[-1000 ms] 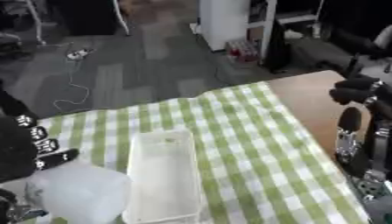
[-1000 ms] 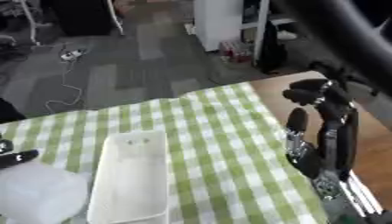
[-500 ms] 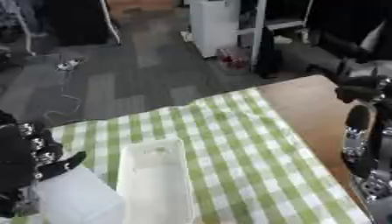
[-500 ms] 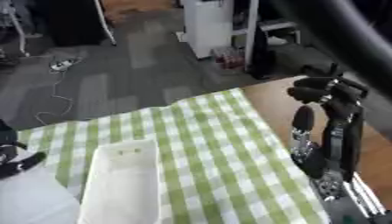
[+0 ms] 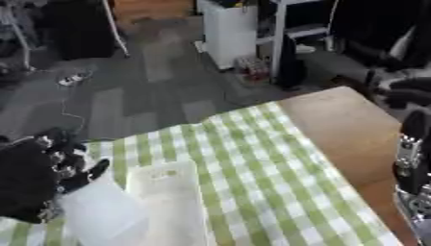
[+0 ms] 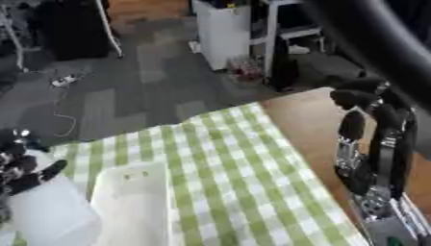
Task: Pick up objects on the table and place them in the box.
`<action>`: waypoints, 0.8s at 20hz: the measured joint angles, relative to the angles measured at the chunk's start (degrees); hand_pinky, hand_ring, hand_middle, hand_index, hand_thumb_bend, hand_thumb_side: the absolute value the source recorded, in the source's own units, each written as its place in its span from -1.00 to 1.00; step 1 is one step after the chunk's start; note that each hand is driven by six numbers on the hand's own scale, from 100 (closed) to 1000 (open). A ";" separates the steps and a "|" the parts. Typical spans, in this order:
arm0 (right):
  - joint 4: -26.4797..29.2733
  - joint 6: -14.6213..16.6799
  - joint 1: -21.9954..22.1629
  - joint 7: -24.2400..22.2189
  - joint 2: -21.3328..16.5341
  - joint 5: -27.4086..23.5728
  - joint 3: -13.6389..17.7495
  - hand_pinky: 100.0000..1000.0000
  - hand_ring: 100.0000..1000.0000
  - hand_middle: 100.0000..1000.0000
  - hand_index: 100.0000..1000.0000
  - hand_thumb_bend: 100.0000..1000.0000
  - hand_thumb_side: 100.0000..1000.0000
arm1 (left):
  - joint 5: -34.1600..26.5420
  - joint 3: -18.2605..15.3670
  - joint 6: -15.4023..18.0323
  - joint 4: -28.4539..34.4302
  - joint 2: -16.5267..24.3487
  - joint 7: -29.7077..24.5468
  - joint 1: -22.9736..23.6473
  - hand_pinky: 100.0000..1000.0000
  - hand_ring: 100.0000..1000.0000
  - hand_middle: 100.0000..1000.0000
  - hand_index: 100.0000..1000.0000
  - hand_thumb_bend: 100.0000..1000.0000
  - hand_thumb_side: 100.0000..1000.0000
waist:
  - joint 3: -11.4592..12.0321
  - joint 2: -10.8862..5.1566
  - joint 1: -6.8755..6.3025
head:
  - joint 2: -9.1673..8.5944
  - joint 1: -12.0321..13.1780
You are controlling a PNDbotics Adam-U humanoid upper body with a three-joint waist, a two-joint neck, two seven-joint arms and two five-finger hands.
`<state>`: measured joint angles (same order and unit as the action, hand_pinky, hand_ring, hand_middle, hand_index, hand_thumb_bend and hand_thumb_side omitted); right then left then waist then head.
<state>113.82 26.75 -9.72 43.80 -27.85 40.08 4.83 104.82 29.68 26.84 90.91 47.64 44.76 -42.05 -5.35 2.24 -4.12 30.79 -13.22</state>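
Note:
A white oblong box (image 5: 168, 170) lies open on the green checked cloth, left of the middle. Just left of it my left hand holds a translucent white container (image 5: 99, 215) in the air. My black left hand (image 5: 33, 185) is against the container's left side and top, its fingers and thumb curled round it. My right hand (image 6: 370, 144) stands at the right edge over the bare wood, fingers pointing up and holding nothing. The lower parts of the container and the box are cut off by the bottom of the view.
The checked cloth (image 5: 252, 158) covers most of the table; a strip of bare wooden tabletop (image 5: 345, 125) runs along the right. Beyond the far edge are grey floor, a white cabinet (image 5: 227, 29) and dark furniture.
The whole picture has slid downward, so the head has tilted up. My left hand stays on the translucent container beside the box. The right hand has shifted and risen a little.

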 measured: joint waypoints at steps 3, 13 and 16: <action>0.00 0.33 -1.04 -0.33 -0.01 -1.12 0.21 -0.46 -0.26 0.03 0.16 -1.00 0.85 | 0.66 0.63 -0.28 -0.43 -1.09 0.28 -0.70 -1.00 -1.00 -1.00 -0.44 -0.99 0.61 | -0.70 0.00 -0.12 | -0.35 0.34; 0.00 1.68 -4.22 -1.68 -0.02 -5.24 0.68 -0.46 -0.26 0.03 0.16 -1.00 0.85 | 1.06 2.02 0.46 0.13 -3.19 -0.46 -0.87 -1.00 -1.00 -1.00 -0.44 -0.99 0.63 | -3.18 0.39 -0.99 | -0.37 1.68; 0.00 1.98 -4.98 -1.99 -0.03 -6.37 0.92 -0.46 -0.26 0.03 0.16 -1.00 0.85 | 1.45 2.19 0.74 0.73 -3.40 -0.74 -0.76 -1.00 -1.00 -1.00 -0.41 -0.97 0.66 | -3.51 0.63 -1.18 | -0.37 1.72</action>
<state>113.82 28.73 -14.70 41.81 -27.88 33.71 5.75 106.27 31.87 27.58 91.64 44.24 44.02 -42.80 -8.87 2.86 -5.30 30.42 -11.50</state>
